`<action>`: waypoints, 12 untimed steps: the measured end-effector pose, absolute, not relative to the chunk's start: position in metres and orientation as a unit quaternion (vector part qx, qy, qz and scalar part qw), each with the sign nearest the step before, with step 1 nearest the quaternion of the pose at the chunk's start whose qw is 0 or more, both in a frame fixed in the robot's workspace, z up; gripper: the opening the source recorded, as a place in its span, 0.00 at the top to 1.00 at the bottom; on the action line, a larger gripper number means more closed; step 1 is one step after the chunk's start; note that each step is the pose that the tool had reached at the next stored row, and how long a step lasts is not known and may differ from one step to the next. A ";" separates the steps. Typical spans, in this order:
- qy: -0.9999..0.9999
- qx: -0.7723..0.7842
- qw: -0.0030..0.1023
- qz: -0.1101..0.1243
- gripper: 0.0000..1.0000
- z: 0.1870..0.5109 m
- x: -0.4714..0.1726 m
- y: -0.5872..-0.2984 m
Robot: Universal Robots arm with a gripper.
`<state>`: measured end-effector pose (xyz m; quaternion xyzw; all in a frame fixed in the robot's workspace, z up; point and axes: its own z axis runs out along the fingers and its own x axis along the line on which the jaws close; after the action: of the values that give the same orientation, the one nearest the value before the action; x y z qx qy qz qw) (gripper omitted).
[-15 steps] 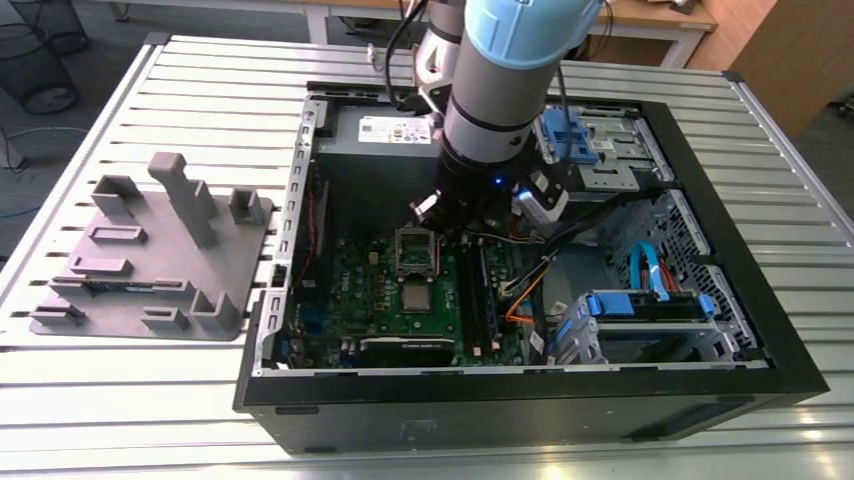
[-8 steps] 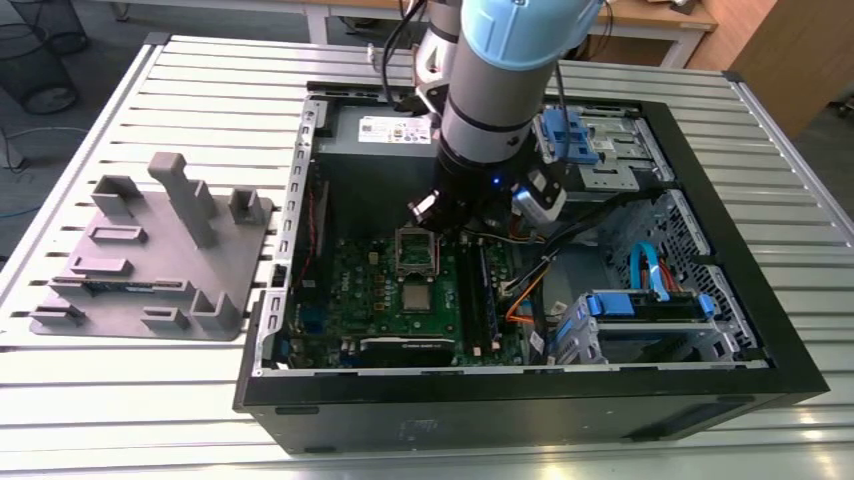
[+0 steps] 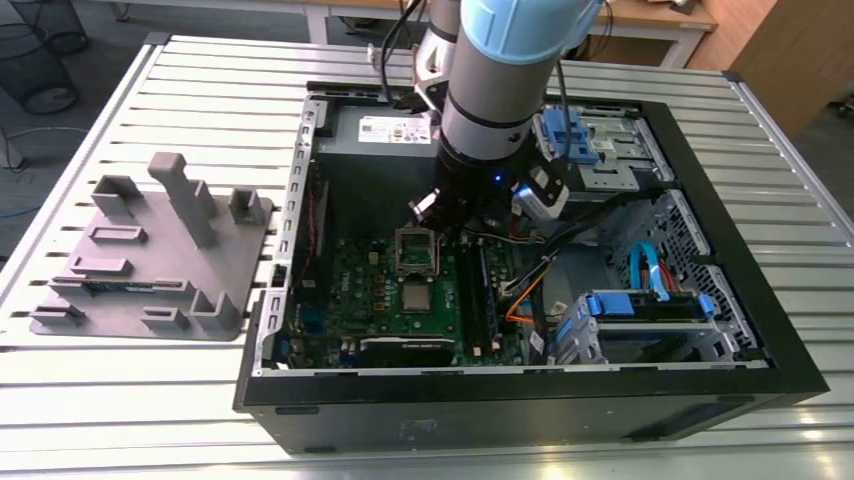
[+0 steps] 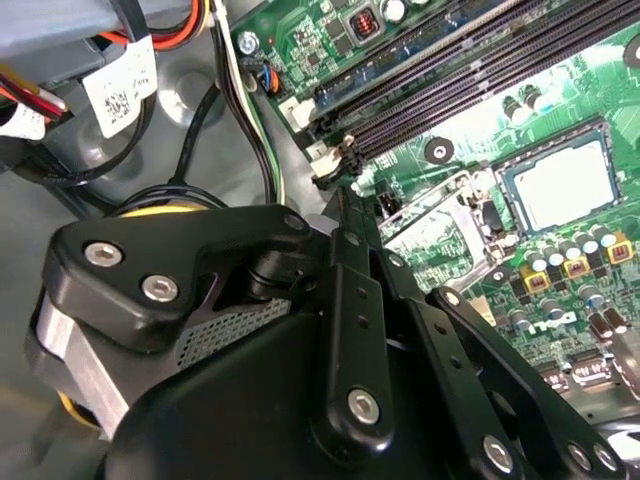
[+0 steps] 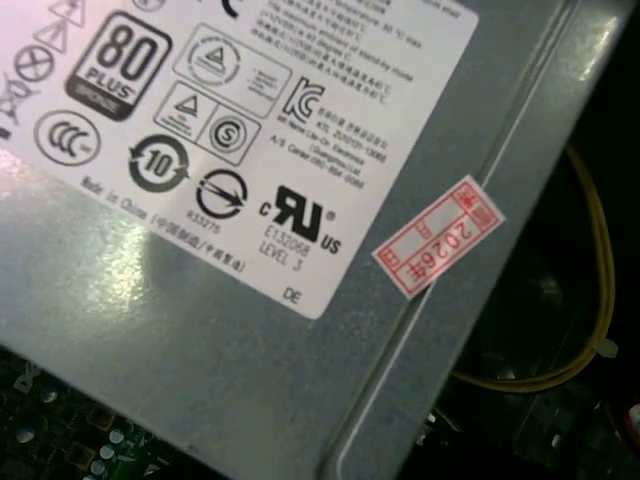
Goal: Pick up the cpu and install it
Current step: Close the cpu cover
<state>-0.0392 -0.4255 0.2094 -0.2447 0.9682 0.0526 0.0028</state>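
Scanning the slatted counter (image 3: pixel 134 400), we find a grey holder tray (image 3: pixel 147 270) beside the open computer case (image 3: pixel 534 405). Inside, the cpu (image 3: pixel 418 297) lies on the motherboard (image 3: pixel 354 290) near the gripper (image 3: pixel 451 225), which is shut on nothing.

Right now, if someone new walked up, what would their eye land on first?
The pale blue arm reaching down into the open black computer case dominates the exterior view, its gripper low over the green motherboard. Close by, the small silver cpu lies flat on the board. At the exterior view's left, a grey holder tray stands on the slatted table.
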 end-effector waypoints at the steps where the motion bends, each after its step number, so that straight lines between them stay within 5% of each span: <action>1: 0.968 -0.245 0.003 0.052 0.89 0.210 -0.039 -0.425; 12: 0.960 -0.275 0.002 0.058 0.89 0.209 -0.039 -0.425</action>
<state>-0.0392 -0.4254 0.2086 -0.2750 0.9597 0.0578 0.0024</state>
